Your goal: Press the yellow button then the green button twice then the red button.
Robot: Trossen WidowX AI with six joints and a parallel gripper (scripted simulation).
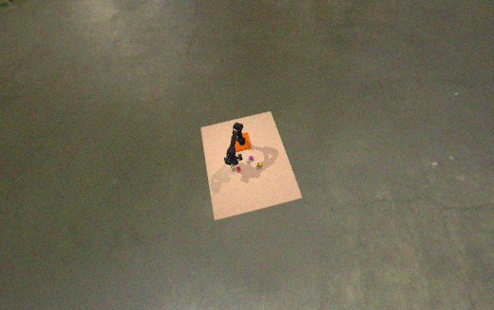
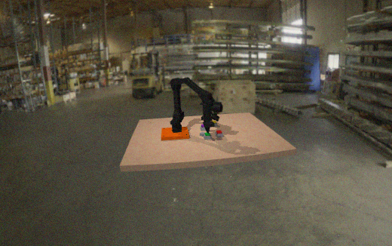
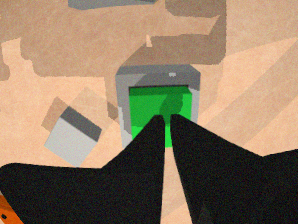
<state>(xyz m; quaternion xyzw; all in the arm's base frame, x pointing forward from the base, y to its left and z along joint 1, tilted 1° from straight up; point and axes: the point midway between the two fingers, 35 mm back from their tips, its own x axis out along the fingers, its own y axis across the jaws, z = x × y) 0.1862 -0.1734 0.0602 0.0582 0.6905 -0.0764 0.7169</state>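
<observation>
The green button sits in a grey square housing. My gripper is shut and empty, pointing down, with its fingertips over the green cap. Whether they touch the cap, and how far it is pressed, I cannot tell. The red button is close by, to the right of the green one in the exterior view. The yellow button stands farther back there, partly behind the arm. In the top view the arm hides the green button.
A purple button stands near the arm. A small light grey block lies beside the green button's housing. Part of another grey housing shows at the wrist view's top edge. The arm stands on an orange base.
</observation>
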